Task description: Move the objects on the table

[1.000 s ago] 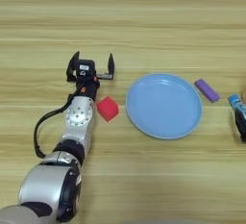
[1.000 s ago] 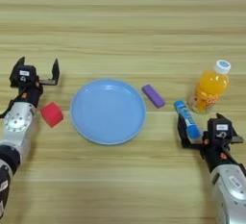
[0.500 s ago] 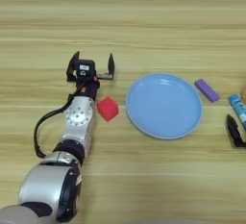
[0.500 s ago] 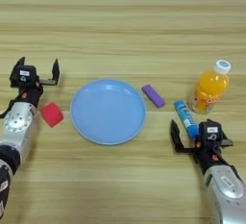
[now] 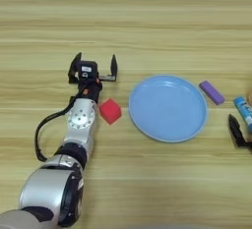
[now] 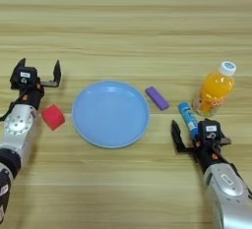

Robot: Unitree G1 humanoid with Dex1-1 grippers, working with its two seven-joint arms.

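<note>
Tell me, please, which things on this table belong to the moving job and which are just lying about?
To move: red cube, orange-drink bottle, purple bar, blue-and-white tube.
Lying about: light-blue plate.

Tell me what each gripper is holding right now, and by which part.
Nothing is held. The left gripper stands open beyond the red cube, not touching it. The right gripper is open too, with the blue-and-white tube lying near its fingers, ungripped.
</note>
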